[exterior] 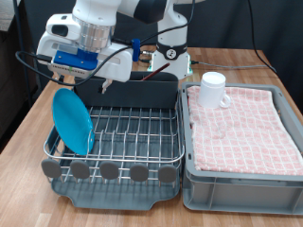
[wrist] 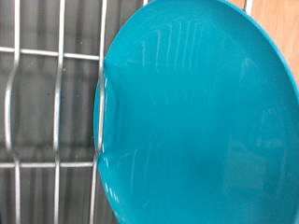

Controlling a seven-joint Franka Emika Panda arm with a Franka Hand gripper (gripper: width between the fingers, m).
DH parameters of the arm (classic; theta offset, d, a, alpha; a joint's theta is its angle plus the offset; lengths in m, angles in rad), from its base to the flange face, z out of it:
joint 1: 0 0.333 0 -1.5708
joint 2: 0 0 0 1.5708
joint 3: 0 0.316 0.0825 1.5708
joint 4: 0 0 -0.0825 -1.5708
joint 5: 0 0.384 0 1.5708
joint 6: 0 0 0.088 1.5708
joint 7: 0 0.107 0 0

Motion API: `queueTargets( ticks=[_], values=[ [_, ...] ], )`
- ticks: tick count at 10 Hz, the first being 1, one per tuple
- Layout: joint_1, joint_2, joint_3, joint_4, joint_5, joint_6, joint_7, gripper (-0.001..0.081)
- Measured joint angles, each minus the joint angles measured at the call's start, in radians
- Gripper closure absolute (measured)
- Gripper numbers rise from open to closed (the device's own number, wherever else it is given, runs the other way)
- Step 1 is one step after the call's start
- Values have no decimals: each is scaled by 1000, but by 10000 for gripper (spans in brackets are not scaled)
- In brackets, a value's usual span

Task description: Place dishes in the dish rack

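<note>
The light-blue plate [exterior: 73, 120] stands on edge, leaning, in the dish rack [exterior: 133, 132] at the exterior view's left. My gripper [exterior: 72, 78] hangs just above the plate's top rim; its fingertips do not show clearly. In the wrist view the plate [wrist: 196, 112] fills most of the frame over the rack's wire grid [wrist: 47, 112], and no fingers show. The white mug [exterior: 213, 90] stands on the pink checked towel [exterior: 241, 128] at the right. The wooden spoon's handle sticks up out of the cutlery box.
The towel lies in a grey bin [exterior: 237, 184] right of the rack. The rack's tall grey cutlery box [exterior: 142, 93] stands at its back. The wooden table [exterior: 28, 113] runs along the rack's left side.
</note>
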State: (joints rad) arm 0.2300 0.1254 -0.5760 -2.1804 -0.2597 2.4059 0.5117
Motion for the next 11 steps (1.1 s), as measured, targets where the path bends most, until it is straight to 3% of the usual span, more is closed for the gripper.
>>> queueTargets(
  ticks=[6, 11],
  values=[
    [9, -144, 20, 95, 55, -238, -21, 4],
    [34, -183, 65, 187, 116, -377, -48, 4]
  ],
)
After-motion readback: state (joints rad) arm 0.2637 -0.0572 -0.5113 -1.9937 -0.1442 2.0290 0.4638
